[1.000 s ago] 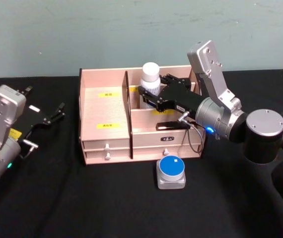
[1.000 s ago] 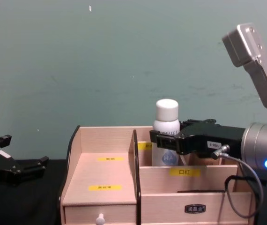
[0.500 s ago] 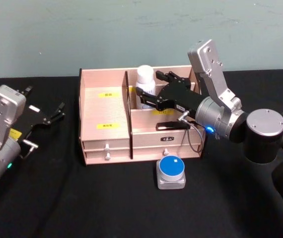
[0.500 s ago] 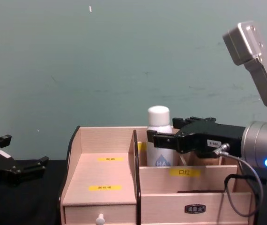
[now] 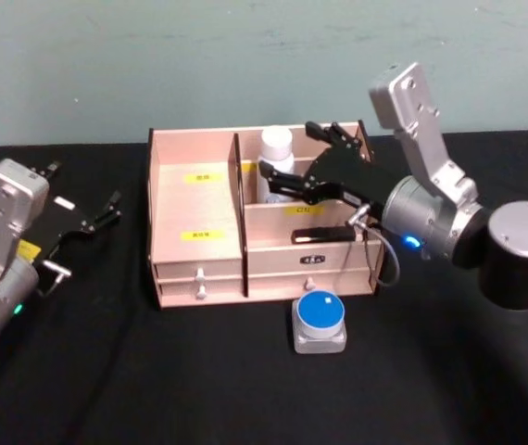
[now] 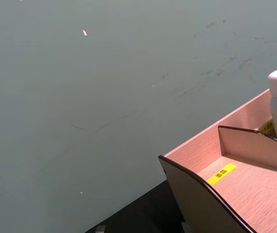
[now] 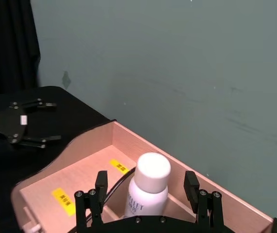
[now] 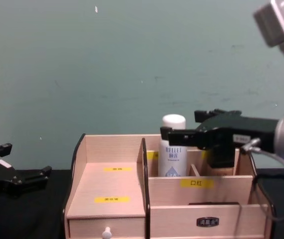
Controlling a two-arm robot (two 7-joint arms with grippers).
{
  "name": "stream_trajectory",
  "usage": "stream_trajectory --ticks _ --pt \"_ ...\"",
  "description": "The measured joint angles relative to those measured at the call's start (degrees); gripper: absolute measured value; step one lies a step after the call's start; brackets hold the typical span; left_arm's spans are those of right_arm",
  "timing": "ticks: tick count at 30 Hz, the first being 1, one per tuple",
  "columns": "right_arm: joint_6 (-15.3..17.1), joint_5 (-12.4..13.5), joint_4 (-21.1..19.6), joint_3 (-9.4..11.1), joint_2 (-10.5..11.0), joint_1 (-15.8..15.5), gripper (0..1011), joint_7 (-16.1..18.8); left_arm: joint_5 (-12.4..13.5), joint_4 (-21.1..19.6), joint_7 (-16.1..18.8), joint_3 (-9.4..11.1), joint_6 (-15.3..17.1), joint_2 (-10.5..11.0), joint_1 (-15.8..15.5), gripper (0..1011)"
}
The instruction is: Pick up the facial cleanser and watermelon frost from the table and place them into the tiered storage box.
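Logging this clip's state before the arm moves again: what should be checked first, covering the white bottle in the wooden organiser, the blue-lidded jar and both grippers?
1. Tall white cylindrical facial cleanser bottle stands upright in a rear compartment of the pale wooden tiered storage box: ok.
2. Right gripper open, fingers either side of the bottle's cap, not touching it: ok.
3. Squat clear watermelon frost jar with blue lid sits upright on the black table in front of the box: ok.
4. Right gripper high enough to clear the box's front tiers on withdrawal: cannot tell.
5. Left gripper parked open at the table's left, apart from the box: ok.
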Motion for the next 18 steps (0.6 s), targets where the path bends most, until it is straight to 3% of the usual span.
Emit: stream_trajectory --ticks 9,12,15,18 --pt "7.37 1.95 -16.29 2.44 5.96 -8.72 1002 -1.59 0.00 0.00 0.00 0.00 0.00 0.00 0.00 1010" --pt "8.72 2.16 -19.61 2.96 7.42 -11.45 1003 -2.26 0.00 0.00 0.00 0.00 0.00 0.00 0.00 1010" --pt "10.45 2.13 -23.95 3.63 9.46 -16.21 1002 -3.65 0.00 0.00 0.00 0.00 0.00 0.00 0.00 1010" --pt "11.44 1.86 -25.56 3.87 10.15 -19.00 1002 -4.70 0.00 0.00 0.00 0.00 0.00 0.00 0.00 1010"
